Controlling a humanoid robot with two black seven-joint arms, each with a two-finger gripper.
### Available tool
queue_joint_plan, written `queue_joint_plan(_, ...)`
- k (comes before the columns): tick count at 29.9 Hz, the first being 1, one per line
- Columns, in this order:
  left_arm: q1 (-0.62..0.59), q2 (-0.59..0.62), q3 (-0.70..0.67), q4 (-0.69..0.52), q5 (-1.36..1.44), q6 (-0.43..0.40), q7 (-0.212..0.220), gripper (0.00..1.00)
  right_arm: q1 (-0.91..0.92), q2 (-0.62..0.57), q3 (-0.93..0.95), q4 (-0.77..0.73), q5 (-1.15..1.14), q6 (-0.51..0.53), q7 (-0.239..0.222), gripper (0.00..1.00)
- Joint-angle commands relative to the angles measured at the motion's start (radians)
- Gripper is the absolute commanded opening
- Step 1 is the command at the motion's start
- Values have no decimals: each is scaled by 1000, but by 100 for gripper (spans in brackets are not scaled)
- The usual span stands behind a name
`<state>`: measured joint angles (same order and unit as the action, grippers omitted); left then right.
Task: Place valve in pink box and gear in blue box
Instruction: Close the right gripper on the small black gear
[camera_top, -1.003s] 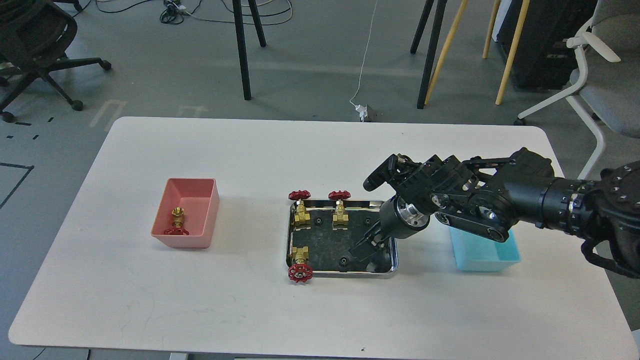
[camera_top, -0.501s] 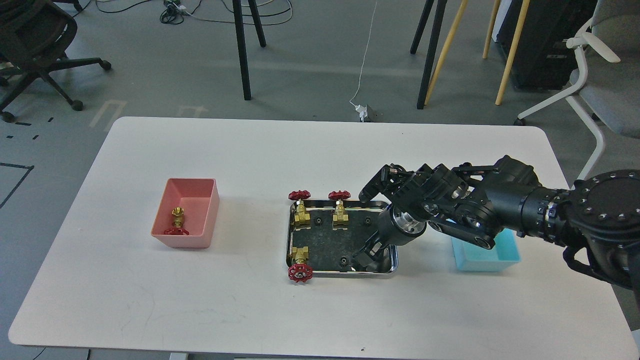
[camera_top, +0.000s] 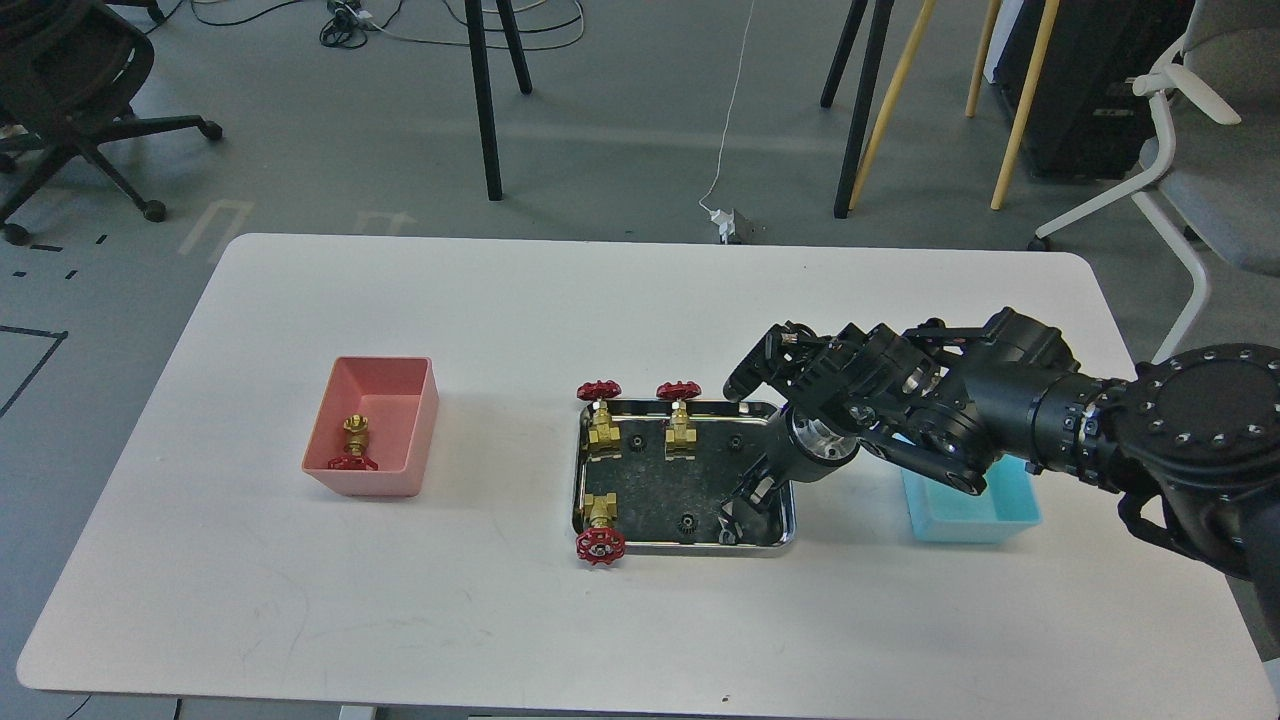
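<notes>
My right gripper (camera_top: 736, 510) reaches down into the right front part of the shiny steel tray (camera_top: 578, 470). Its dark fingers blend with the dark tray floor, so I cannot tell if they are open or hold anything. A small black gear (camera_top: 687, 521) lies just left of the fingertips, with two more gears (camera_top: 637, 440) (camera_top: 736, 441) further back. Three brass valves with red handwheels (camera_top: 600, 418) (camera_top: 680, 420) (camera_top: 600, 530) stand in the tray. One valve (camera_top: 354, 446) lies in the pink box (camera_top: 400, 480). The blue box (camera_top: 965, 515) is partly hidden behind my right arm. My left gripper is out of view.
The white table (camera_top: 500, 320) holds the pink box at the left, the tray in the middle and the blue box at the right. Chairs and stand legs are on the floor beyond the far edge.
My right gripper has come down into the tray and shifted toward its right front corner. The valves, gears and boxes have not moved.
</notes>
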<state>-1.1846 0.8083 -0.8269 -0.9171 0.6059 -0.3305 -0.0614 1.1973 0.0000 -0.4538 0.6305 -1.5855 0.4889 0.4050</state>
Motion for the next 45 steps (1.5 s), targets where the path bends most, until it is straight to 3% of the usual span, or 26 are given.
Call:
queue_joint_plan(1,-1,0,0,6,0,-1,0,96,14,0,-6,6,1,0,0,71)
queue_joint_plan(7,-1,15,0,6,0,-4,-1,96,24,0,-8,6,1,0,-2,53)
queue_joint_plan(15,-1,23,0,6,-1,-5,-1,96,50,0,-40,12,2,0,-3,41)
queue_joint_plan(30,-1,29,-1,6,-1,-5,-3,96,48,0,-40,12,6,0,-2,38)
queue_joint_plan(45,-1,29,-1,7,-1,-5,-3,96,36,0,-37,-6,4,0,-5,25)
